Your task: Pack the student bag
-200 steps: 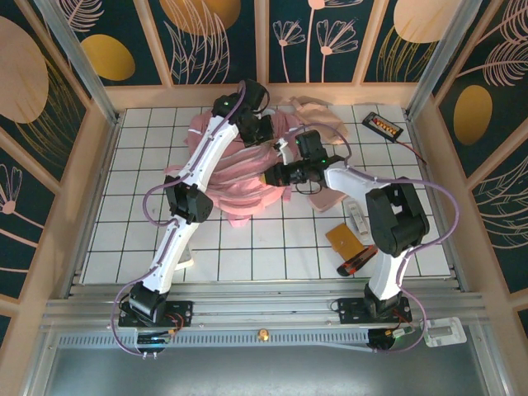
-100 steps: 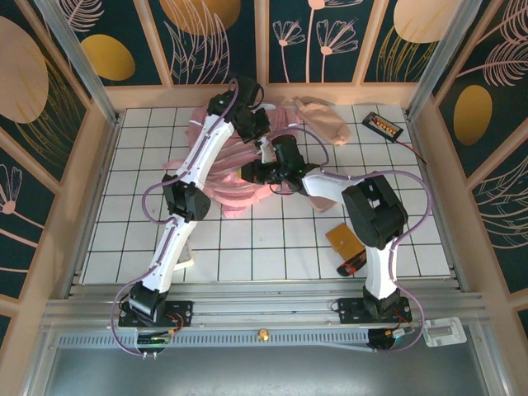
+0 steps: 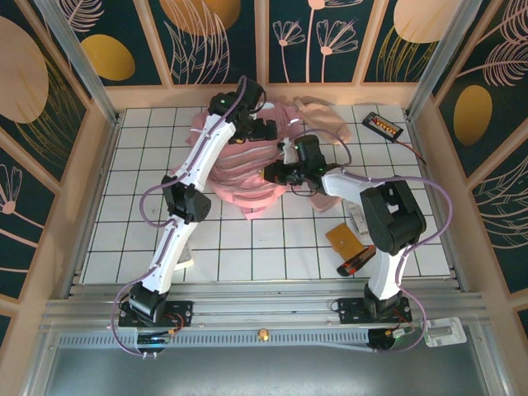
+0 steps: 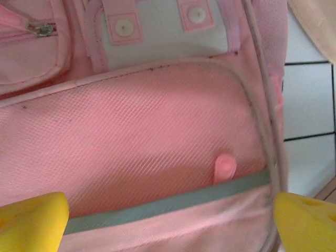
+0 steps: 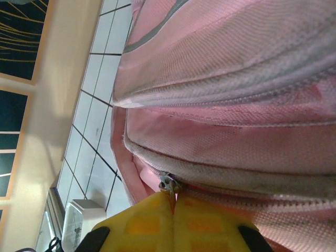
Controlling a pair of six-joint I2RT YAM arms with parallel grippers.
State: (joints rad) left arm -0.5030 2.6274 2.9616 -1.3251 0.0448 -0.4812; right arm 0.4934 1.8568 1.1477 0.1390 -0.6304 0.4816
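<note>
Top external view: pink student bag lies upper centre on white tiled table, dark flowered walls around. Left gripper is spread wide over it; right gripper pinches its zipper pull.

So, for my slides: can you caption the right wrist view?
Right gripper shut on the zipper pull of the student bag.

Bright, even light from above fills the top view, leaving only faint, soft shadows on the white tiled desk. Close up, the student bag shows a fairly sharp weave, while the yellow fingertips at the bottom corners blur.
</note>
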